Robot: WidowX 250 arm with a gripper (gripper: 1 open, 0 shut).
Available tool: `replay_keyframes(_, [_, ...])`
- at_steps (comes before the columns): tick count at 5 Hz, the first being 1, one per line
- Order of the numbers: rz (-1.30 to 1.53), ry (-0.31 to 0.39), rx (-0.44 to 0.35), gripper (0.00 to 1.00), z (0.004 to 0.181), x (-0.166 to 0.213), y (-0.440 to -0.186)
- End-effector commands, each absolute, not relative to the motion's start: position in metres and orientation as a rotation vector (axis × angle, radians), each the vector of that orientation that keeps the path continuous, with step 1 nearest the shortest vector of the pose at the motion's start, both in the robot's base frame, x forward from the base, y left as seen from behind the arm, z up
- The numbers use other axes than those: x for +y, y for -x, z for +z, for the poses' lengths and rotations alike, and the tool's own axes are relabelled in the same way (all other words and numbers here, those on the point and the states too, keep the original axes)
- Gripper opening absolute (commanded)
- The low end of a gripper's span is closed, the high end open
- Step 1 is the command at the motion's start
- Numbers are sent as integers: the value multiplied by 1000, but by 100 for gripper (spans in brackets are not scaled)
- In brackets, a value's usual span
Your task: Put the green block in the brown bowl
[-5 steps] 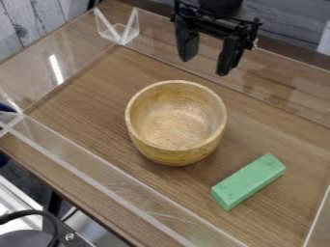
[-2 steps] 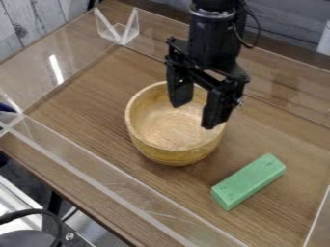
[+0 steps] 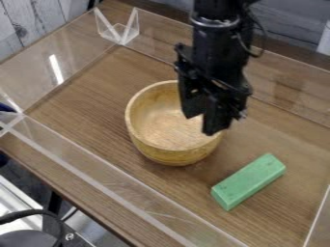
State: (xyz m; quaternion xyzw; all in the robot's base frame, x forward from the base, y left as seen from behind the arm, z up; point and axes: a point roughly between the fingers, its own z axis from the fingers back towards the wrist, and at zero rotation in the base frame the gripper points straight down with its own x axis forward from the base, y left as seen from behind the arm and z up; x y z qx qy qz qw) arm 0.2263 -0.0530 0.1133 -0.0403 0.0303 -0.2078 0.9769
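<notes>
The brown bowl (image 3: 152, 135) is a round, light wooden bowl standing in the middle of the wooden table, and nothing shows inside it. The green block (image 3: 249, 181) lies flat on the table to the bowl's front right, angled and apart from the bowl. My black gripper (image 3: 209, 108) hangs over the bowl's right half, pointing down. Its fingers are apart with nothing between them. It is well back and left of the block and hides the bowl's far right rim.
Clear acrylic walls (image 3: 77, 159) enclose the wooden table on the front, left and right. A small clear plastic bracket (image 3: 116, 26) stands at the back left corner. Bare wood lies around the block and behind the bowl.
The gripper has come forward and down from the back of the table to hang over the bowl, and its wrist has turned slightly. The block and bowl have not moved.
</notes>
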Motion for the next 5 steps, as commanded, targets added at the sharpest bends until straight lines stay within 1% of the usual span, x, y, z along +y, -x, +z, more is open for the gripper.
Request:
replay_keyframes(1, [-478, 94, 12, 0, 117, -69, -233])
replay_keyframes(2, [-558, 115, 33, 100, 120, -84, -232])
replay_keyframes(3, [-629, 133, 48, 100, 124, -95, -232])
replay_keyframes(5, [-678, 109, 118, 100, 104, -116, -236])
